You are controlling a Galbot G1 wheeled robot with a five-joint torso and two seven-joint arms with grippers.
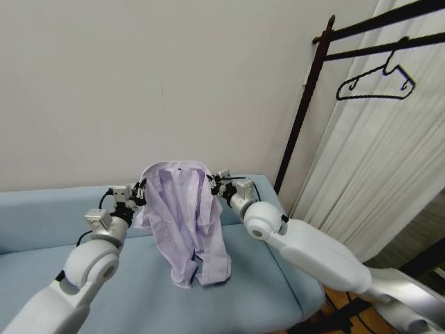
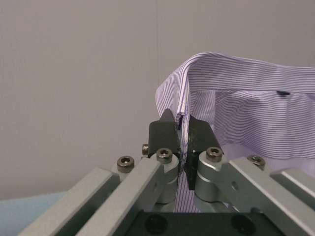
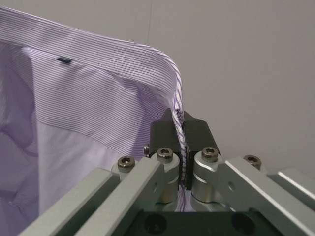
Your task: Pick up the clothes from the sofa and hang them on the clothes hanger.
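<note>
A lilac striped shirt (image 1: 184, 216) hangs spread between two grippers, above a pale blue sofa (image 1: 42, 209). The left gripper (image 1: 141, 189) pinches one collar edge and the right gripper (image 1: 214, 182) pinches the other. A black hanger (image 1: 379, 83) hangs high beyond the right gripper.

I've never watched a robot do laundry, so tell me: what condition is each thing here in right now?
Lilac pinstriped shirt: held up by its collar, draping over the pale blue sofa.
Left gripper: shut on the shirt's collar edge.
Right gripper: shut on the other collar edge.
Black wire hanger: empty, hooked on the dark metal rail.
</note>
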